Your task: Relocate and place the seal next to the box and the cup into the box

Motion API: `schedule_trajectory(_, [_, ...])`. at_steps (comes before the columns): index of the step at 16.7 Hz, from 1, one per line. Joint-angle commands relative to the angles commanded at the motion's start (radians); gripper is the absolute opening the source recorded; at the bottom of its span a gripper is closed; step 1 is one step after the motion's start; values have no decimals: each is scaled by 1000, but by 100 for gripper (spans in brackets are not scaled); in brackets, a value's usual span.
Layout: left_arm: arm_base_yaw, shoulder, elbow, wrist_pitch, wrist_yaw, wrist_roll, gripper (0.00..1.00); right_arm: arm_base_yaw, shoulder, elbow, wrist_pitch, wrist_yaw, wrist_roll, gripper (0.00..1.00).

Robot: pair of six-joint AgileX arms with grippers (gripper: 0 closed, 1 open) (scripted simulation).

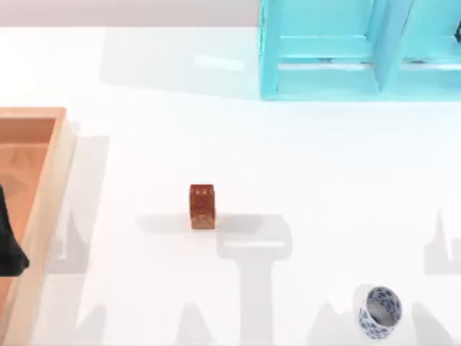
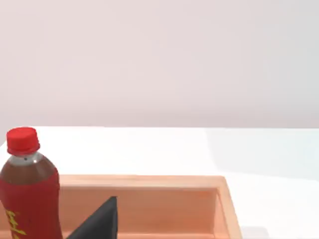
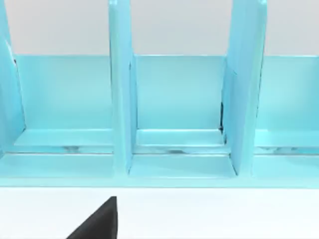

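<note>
Top view has the seal (image 1: 202, 207) standing alone on the white table (image 1: 302, 158), roughly midway across and well apart from everything else. The cup (image 1: 379, 311) sits near the table's lower right, tipped so its blue-patterned wall and open mouth both show, far from the box (image 1: 50, 194). The box lies at the left edge, its tan rim running down beside the bare tabletop, neither the seal nor the cup in it or near it. A dark part of the left arm (image 1: 10, 241) hangs over the box floor at the far left; I cannot tell whether its jaws are apart or together. A turquoise shelf (image 1: 360, 50) stands at the upper right. The left wrist view looks into the box (image 2: 149, 181), where a red-capped bottle (image 2: 27, 199) stands inside. The right wrist view faces the shelf (image 3: 174, 94) across the table, and the state of the right jaws cannot be told either.
</note>
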Motion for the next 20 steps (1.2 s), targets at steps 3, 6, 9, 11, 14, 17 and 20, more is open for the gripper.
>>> schedule_trajectory(3, [0, 9, 9, -6, -2, -5, 100, 0, 0, 0, 0, 0, 0, 100])
schedule_trajectory(6, [0, 98, 84, -62, -16, -48, 100, 0, 0, 0, 0, 0, 0, 100])
schedule_trajectory(9, [-4, 283, 223, -169, -43, -126, 100, 0, 0, 0, 0, 0, 0, 100])
schedule_trajectory(11, [-13, 459, 341, -261, -64, -190, 100, 0, 0, 0, 0, 0, 0, 100])
schedule_trajectory(14, [-42, 788, 550, -418, -91, -296, 100, 0, 0, 0, 0, 0, 0, 100])
schedule_trajectory(17, [-97, 1096, 782, -580, -105, -396, 100, 0, 0, 0, 0, 0, 0, 100])
schedule_trajectory(20, [-174, 1358, 1016, -735, -104, -479, 100, 0, 0, 0, 0, 0, 0, 100])
